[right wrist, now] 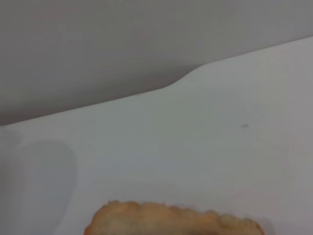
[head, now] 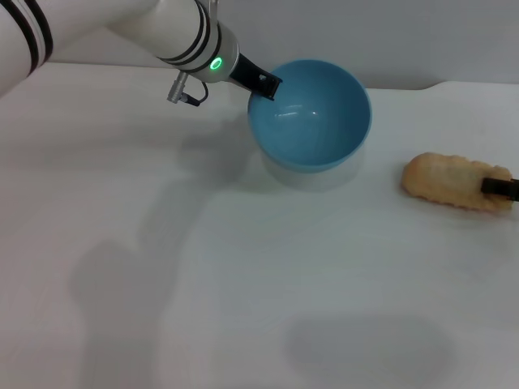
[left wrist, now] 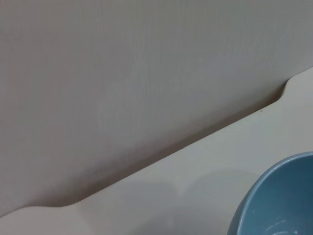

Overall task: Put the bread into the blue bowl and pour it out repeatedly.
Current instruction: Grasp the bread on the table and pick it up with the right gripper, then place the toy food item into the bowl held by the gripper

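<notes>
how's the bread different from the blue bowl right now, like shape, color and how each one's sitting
The bread is a long, bumpy, golden-tan loaf lying flat; the blue bowl is round, smooth, light blue and tilted with its opening toward the camera. The right hand is at the bread's end; the left hand is on the bowl's rim. Both are over the white table.

A smooth white tabletop (head: 243, 308) fills most of the head view. A plain grey wall (head: 365, 32) runs along the upper edge of the frame.
</notes>
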Controlling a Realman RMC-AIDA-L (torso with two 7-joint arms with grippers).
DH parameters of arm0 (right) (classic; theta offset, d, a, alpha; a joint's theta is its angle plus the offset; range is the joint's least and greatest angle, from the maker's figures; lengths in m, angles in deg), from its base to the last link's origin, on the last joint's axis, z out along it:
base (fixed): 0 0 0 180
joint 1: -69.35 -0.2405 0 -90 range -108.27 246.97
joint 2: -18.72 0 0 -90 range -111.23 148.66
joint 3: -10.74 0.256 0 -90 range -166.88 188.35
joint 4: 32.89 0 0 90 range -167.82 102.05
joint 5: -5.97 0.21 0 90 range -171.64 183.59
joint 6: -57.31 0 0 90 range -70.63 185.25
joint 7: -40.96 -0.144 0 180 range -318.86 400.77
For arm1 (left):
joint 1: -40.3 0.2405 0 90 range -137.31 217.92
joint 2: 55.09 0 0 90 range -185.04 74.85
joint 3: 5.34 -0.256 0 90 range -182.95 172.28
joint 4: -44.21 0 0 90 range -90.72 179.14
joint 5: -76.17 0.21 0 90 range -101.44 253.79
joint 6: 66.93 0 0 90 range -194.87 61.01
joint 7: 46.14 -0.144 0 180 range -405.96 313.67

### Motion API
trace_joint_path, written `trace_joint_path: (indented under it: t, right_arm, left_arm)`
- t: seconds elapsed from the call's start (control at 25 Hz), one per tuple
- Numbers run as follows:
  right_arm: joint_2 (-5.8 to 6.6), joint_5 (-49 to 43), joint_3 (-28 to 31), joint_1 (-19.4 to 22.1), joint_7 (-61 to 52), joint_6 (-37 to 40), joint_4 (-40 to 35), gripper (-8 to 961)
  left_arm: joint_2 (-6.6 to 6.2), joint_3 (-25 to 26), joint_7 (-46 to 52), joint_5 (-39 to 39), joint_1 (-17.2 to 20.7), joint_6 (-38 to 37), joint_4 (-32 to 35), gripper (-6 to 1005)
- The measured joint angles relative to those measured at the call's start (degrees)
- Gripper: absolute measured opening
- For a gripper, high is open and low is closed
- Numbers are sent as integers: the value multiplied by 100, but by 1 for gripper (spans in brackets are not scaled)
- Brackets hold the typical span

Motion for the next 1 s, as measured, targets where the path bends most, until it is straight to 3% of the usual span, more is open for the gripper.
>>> trace_joint_path:
  t: [0.08,0.4,0.84,1.0]
  right_arm:
    - [0,74,-9,27,40,55,-51,495]
    - [2,779,13,270,435,1097,-874,396]
    - [15,2076,-53,442,354,3253,-2297,348]
    - [10,2036,-651,334,25,3377,-2272,314]
  left_arm:
    - [4,0,1,0,2,-1,3,-2]
    - [5,0,0,1,7,0,-13,-2]
    - [5,-56,-71,84,-181,-278,-117,-2]
    - [48,-142,-69,75,-345,-668,-160,-2]
